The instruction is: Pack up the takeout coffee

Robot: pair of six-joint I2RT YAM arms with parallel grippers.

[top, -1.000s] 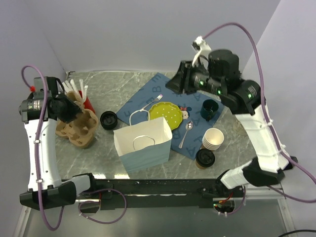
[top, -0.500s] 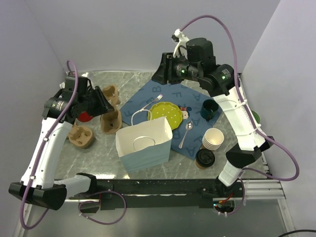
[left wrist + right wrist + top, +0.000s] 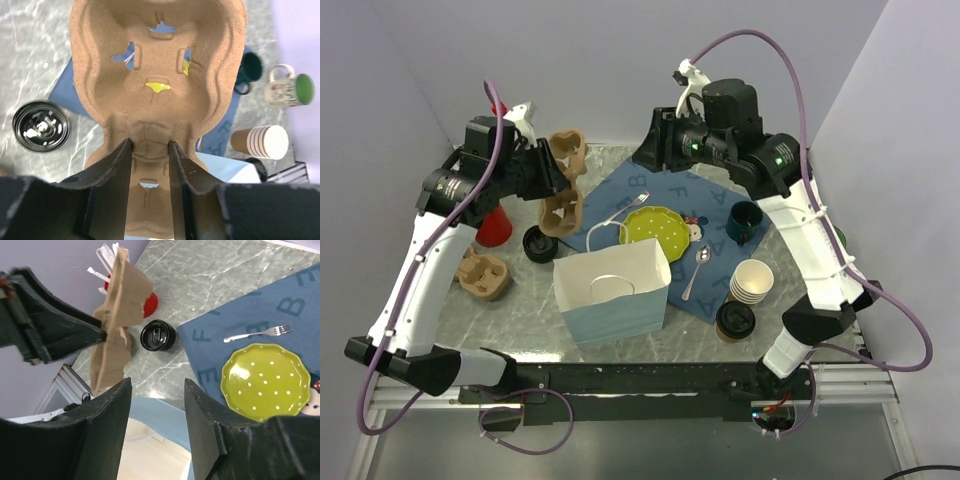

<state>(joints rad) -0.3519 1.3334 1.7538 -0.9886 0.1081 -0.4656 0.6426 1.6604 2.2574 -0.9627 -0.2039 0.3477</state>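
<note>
**Left gripper**: jaws closed on the central rib of a brown moulded-pulp cup carrier, held aloft on edge above the back left of the grey marble-patterned table.

**Right gripper**: jaws apart with nothing between them, raised over the far edge of the dark blue lettered placemat.

**Takeout coffee**, a tan paper cup with a round black plastic lid: upright at the near right of the table. It is just beside the stack of lidless tan paper cups, on the near side; contact not determinable. It is well apart from both grippers and to the right of the open white and pale blue paper bag.

**Handling assessment:** the walls are judged thin and liable to buckle under a hard squeeze. The lid is probably press-fitted and may pop. Any contents would spill on tilt. Recommended hold is across the body below the lid rim, with moderate pressure and the cup kept upright
</note>
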